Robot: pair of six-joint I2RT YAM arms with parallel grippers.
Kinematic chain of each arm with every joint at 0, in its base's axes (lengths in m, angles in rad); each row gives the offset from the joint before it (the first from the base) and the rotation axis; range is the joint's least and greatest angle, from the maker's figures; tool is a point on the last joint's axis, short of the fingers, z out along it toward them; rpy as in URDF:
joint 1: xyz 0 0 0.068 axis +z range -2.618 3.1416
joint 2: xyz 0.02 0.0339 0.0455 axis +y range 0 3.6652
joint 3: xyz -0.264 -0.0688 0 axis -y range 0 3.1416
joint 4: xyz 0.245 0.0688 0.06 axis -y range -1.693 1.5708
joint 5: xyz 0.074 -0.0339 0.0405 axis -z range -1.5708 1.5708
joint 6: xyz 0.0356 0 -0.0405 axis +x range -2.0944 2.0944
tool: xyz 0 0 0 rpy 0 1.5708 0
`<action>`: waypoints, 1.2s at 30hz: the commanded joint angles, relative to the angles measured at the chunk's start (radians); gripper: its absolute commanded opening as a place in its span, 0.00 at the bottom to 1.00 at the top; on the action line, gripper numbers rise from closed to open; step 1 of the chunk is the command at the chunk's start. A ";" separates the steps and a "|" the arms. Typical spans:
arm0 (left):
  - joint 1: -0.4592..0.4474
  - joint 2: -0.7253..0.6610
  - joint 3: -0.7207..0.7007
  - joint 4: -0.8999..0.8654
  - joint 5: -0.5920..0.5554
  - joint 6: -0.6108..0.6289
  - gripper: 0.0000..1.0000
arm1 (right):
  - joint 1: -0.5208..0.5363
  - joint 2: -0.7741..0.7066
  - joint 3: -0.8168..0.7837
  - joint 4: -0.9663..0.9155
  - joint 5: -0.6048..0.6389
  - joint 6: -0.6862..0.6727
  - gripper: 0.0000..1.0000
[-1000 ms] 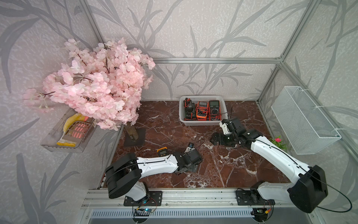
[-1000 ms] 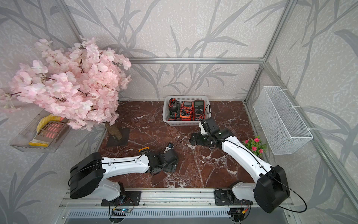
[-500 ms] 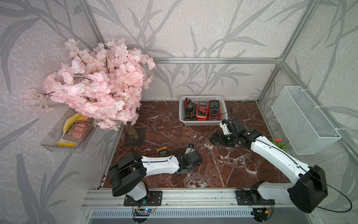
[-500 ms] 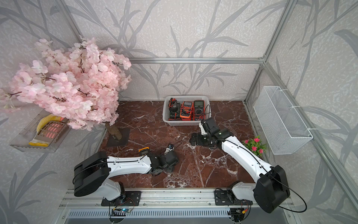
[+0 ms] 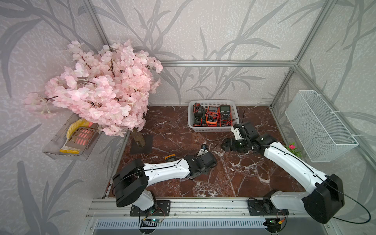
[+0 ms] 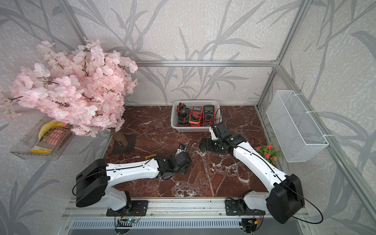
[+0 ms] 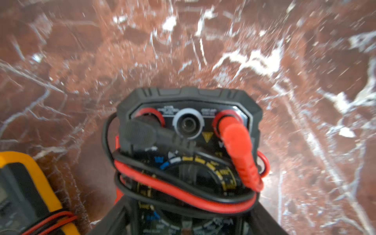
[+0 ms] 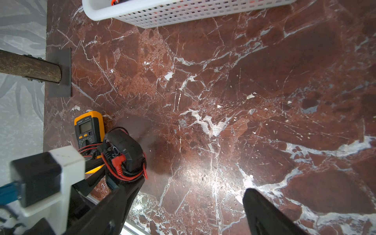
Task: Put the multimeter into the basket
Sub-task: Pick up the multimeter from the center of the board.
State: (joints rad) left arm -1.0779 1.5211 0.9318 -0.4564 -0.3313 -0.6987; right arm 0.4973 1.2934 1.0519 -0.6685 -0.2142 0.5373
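My left gripper [image 7: 187, 221] is shut on a black multimeter [image 7: 189, 114] wound with red and black leads. The right wrist view shows that multimeter [image 8: 124, 148] tilted, just above the marble. In both top views the left gripper [image 5: 203, 168] sits mid-table, its wrist hiding most of the multimeter. A yellow multimeter [image 8: 87, 128] lies beside it [image 5: 170, 157]. The low white perforated basket [image 5: 211, 128] [image 6: 195, 129] stands at the back, holding three multimeters. My right gripper [image 5: 223, 145] [image 8: 193, 185] hangs open and empty just in front of the basket.
The pink blossom tree's trunk stands on a dark plate [image 5: 141, 144] at the left edge. A white wire-mesh basket [image 5: 319, 126] hangs on the right wall, with a small flowering plant [image 5: 293, 148] under it. A clear shelf [image 5: 71, 138] is on the left wall.
My left gripper has shut on the black multimeter, and the left arm's shoulder has swung a little to the right. The right arm has not moved.
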 commanded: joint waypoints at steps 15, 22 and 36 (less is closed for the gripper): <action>0.106 -0.073 0.240 -0.017 -0.092 0.102 0.49 | -0.061 -0.054 0.048 -0.008 -0.024 0.013 0.96; 0.200 -0.025 0.400 0.002 -0.030 0.190 0.49 | -0.082 -0.046 0.062 0.010 -0.047 0.024 0.95; 0.322 0.223 0.766 0.033 0.051 0.311 0.49 | -0.113 0.022 0.100 0.079 -0.081 0.080 0.95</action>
State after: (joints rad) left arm -0.7712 1.7058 1.6234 -0.4534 -0.3019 -0.4316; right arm 0.3923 1.2980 1.1252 -0.6270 -0.2806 0.5877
